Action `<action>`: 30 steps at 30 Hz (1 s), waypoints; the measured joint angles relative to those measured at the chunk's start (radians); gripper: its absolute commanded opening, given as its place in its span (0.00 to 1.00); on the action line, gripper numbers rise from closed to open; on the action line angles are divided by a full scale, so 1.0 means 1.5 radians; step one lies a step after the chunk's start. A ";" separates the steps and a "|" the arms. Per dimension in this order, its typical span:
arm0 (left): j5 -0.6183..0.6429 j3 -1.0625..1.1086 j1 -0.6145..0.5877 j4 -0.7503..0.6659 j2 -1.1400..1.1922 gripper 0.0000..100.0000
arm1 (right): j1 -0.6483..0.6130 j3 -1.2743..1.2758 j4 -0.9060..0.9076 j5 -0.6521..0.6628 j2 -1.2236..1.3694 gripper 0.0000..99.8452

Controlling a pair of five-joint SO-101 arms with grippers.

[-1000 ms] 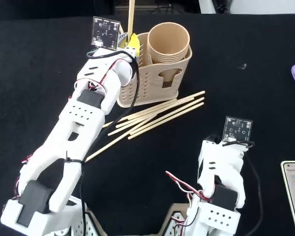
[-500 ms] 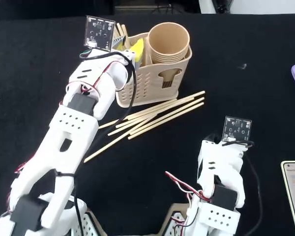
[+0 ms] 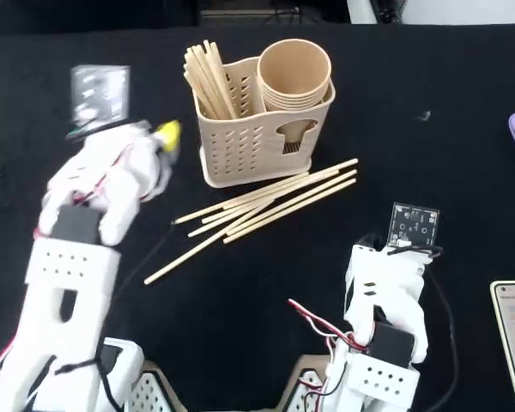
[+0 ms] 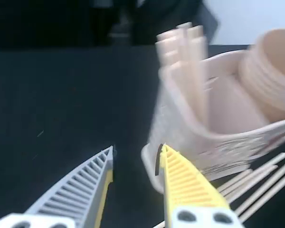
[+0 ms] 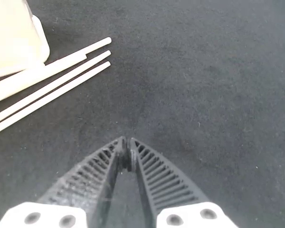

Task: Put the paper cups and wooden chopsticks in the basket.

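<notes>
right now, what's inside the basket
A bundle of wooden chopsticks stands at one end of the basket, with a nested stack of paper cups beside it. The basket wall covers their lower parts, so the cup count is unclear.

The left arm (image 3: 73, 257) reaches far forward on its own side, forearm nearly straight, and the wrist appears turned inward, though it is blurred in the high view. The left gripper (image 4: 135, 150) stands parted, with a plain gap between the tips of its two fingers (a grey finger (image 4: 80, 194) and a yellow finger (image 4: 185, 185)). The right arm (image 3: 384, 300) sits folded low over its base. The right gripper (image 5: 126, 142) points forward and down, its tips pressed together.
</notes>
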 measured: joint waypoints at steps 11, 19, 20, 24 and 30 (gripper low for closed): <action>-0.001 0.271 -0.029 -0.180 0.043 0.17 | 0.000 0.000 0.000 0.001 0.000 0.08; -0.001 0.277 -0.066 -0.181 0.169 0.17 | -0.050 -0.111 0.065 0.139 0.000 0.17; -0.001 0.277 -0.076 -0.181 0.184 0.17 | -0.061 -0.139 0.077 0.149 0.000 0.16; -0.001 0.276 -0.104 -0.181 0.234 0.17 | -0.148 -0.252 0.124 0.167 0.008 0.16; -0.001 0.275 -0.111 -0.181 0.256 0.17 | -0.309 -0.421 0.175 0.238 0.236 0.17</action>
